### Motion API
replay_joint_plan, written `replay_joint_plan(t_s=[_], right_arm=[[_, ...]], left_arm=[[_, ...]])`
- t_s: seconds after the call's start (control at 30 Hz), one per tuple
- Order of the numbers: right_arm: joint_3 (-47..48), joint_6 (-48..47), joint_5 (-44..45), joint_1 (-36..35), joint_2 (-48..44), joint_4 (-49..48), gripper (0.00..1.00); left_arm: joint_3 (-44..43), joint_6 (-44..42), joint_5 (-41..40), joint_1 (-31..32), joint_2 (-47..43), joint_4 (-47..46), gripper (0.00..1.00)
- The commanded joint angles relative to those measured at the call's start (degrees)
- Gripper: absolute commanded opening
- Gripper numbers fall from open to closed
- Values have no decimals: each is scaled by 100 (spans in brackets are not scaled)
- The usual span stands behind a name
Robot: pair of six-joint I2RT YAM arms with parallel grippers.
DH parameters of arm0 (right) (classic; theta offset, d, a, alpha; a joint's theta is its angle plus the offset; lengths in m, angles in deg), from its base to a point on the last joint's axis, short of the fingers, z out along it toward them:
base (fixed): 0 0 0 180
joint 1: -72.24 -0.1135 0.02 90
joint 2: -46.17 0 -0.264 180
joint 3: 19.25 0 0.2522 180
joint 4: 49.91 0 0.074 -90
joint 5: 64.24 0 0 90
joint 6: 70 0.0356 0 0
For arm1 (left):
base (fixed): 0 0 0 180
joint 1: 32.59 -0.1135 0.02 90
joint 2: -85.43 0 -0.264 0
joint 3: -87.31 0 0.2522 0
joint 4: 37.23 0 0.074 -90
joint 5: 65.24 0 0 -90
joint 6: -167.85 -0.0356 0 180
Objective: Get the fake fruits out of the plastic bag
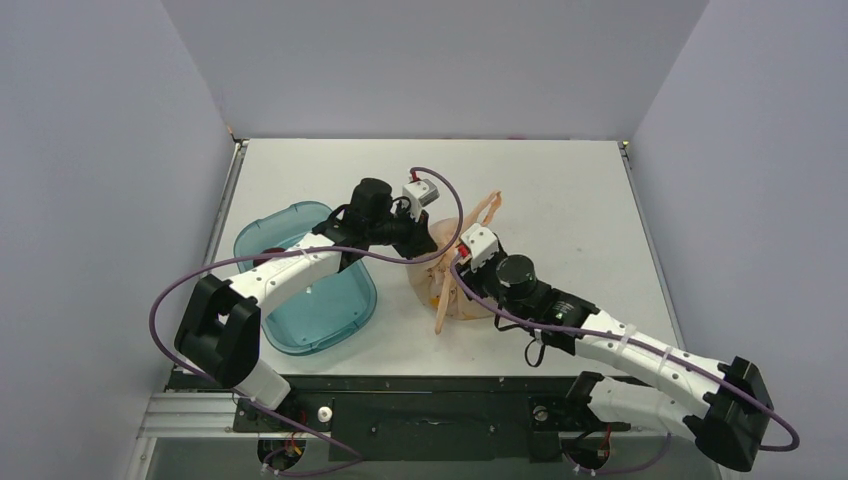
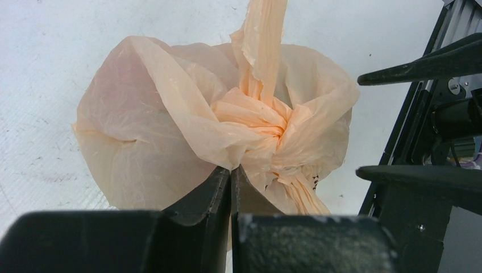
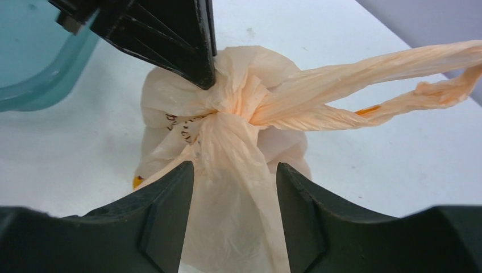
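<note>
One white table (image 1: 560, 190), matte, its surface faintly scuffed and speckled. It carried two items. Item one was a plastic bag (image 1: 468, 303): peach-orange, translucent and crinkled, gathered into a knot at the top with small dark printed marks near the knot. It sat on the surface directly under the left gripper (image 2: 230, 170) and just ahead of the right gripper (image 3: 233, 170). Item two was a tray (image 1: 290, 213): teal, see-through, round-cornered, lying flat to the left of the left gripper, near the bag but apart from it.
</note>
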Motion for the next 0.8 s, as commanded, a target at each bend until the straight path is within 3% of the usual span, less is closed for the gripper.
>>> replay_joint_plan(t_s=[0.0,0.23,0.37,0.47,0.7,0.77], right_arm=[[327,-780,1794,-547,275,4,53],[711,-1339,2665,-994,1225,36,57],[1005,-1475,2933,-1119,1646,65,52],[1109,-1568,3267,-1228,1875,99,34],[1219,-1745,3608,-1377,2141,85,3],[1184,-1755,3686,-1388,2140,0,0]], left_arm=[[-217,41,248,-14,-116,-210,0],[-196,160,416,-69,-129,-331,0],[-195,168,444,-79,-130,-341,0],[-195,175,444,-87,-143,-345,0],[-175,349,600,-168,-178,-507,0],[-154,382,599,-198,-198,-552,0]])
